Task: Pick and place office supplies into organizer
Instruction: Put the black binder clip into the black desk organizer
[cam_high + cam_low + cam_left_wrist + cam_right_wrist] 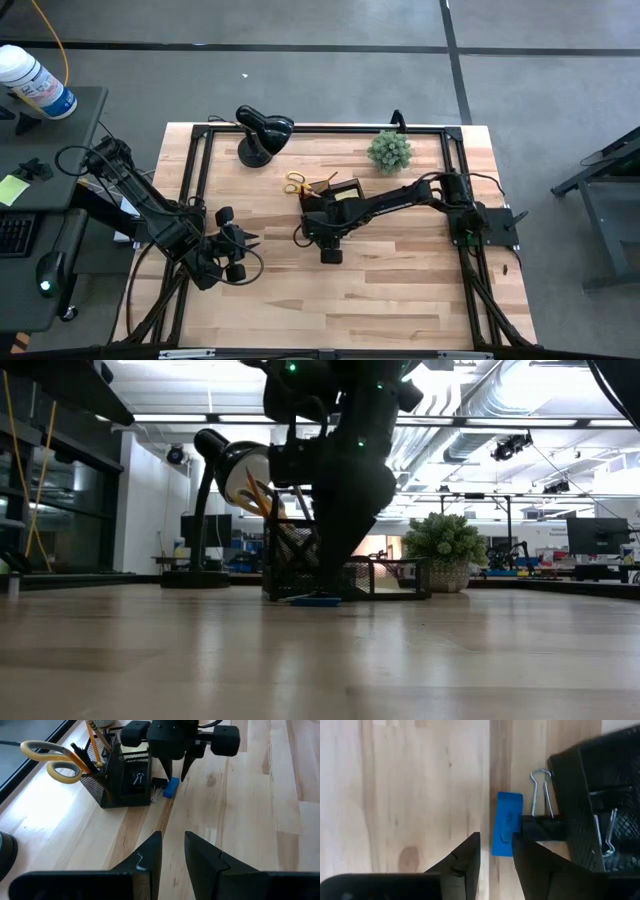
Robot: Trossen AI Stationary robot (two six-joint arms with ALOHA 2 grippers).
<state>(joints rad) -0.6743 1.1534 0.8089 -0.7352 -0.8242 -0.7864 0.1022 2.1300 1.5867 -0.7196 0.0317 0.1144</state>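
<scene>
The wooden surface [380, 290] is carrying everything, framed by a black rail. The right arm is reaching in from the right edge toward the middle, and the left arm is waiting over the left side near the front edge. A black desk lamp [262, 133] is standing at the back, and a small green potted plant [389, 151] is sitting to its right, near the back rail.

The organizer [122, 775], a black mesh box, is resting near the middle of the surface. Its taller cup section is holding the yellow-handled scissors [50, 761], handles up, together with orange pencils [95, 735] leaning out of the cup. A lower compartment is holding a yellow sticky-note pad [345, 197], and a black clip [138, 777] is sitting in the front compartment.

The right hand [175, 770] is hanging point-down just beside the organizer's front corner, its fingers standing slightly apart and holding nothing. Directly under the fingertips, the small blue block [506, 823] is lying flat on the wood outside the organizer. Touching the block's side, a black binder clip [540, 827] is lying with its wire handles pointing away, up against the organizer's mesh wall.

The left hand [172, 852] is hovering well apart from all this, its fingers slightly apart and empty.
</scene>
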